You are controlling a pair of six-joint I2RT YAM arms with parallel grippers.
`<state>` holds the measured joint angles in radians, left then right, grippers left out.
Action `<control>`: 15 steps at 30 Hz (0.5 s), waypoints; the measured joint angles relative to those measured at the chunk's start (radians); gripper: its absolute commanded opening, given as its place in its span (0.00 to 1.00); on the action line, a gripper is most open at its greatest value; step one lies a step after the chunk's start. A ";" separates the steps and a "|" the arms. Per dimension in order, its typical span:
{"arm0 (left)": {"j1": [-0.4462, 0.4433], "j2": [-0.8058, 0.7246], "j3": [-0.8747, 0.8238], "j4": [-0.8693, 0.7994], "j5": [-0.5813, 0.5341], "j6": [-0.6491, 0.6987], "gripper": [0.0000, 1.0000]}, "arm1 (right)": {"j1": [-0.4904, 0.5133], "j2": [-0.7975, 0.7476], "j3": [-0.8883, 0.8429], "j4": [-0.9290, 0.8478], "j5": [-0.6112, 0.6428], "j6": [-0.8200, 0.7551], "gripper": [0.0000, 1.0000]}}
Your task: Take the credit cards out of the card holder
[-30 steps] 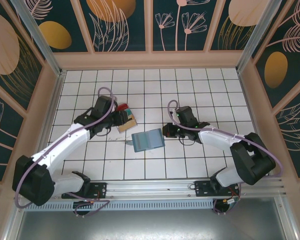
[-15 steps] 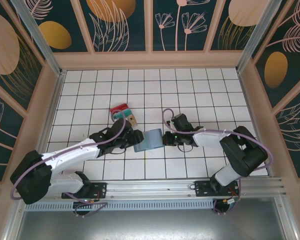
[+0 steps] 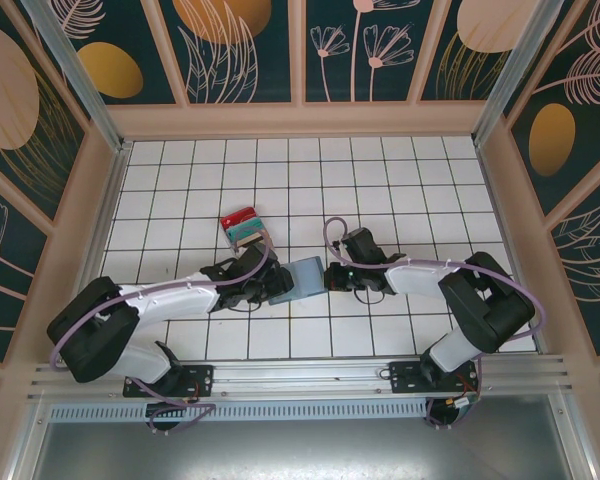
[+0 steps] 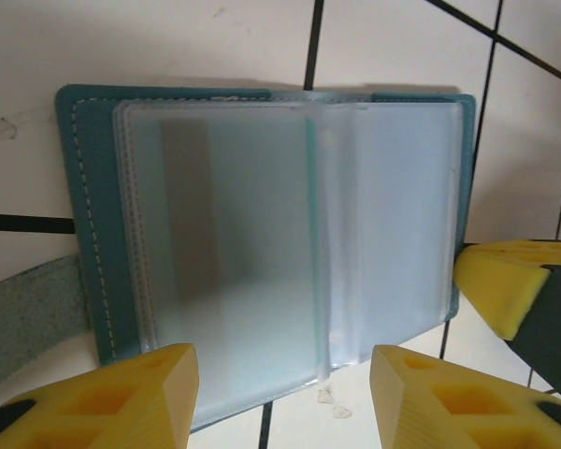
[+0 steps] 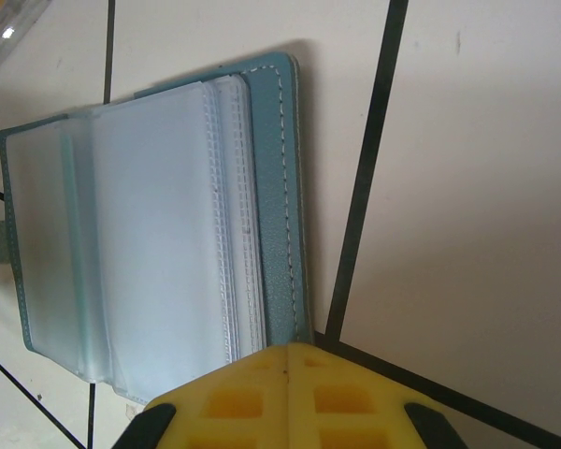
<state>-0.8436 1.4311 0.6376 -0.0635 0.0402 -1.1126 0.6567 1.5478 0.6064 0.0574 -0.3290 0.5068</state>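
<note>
Spread jaws of the left gripper hang over the lower edge of the card holder at the bottom of the left wrist view, yellow fingers apart and pinching nothing; pressed-together jaws of the right gripper meet the holder's stitched cover at the bottom of the right wrist view, though whether they bear down on it cannot be told; seen from above, both arms reach low and inward across the white tiled table, the left from lower left, the right from lower right, their wrists flanking the holder at centre; the slate-blue holder lies unfolded and flat, frosted clear sleeves fanned across it, a grey-green strap at its left; the credit cards, red, teal and tan, lie stacked up-left of the holder, apart from it.
</note>
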 measured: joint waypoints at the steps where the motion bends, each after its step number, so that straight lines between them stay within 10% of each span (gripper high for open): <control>1: 0.000 0.005 0.000 0.000 0.000 0.000 0.52 | 0.000 0.000 0.000 0.001 0.000 0.000 0.00; 15: 0.000 0.058 0.036 -0.054 -0.029 0.001 0.53 | 0.005 0.010 0.000 0.018 -0.002 0.000 0.00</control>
<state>-0.8436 1.4891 0.6739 -0.1173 0.0109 -1.1118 0.6613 1.5574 0.6064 0.0757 -0.3309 0.5072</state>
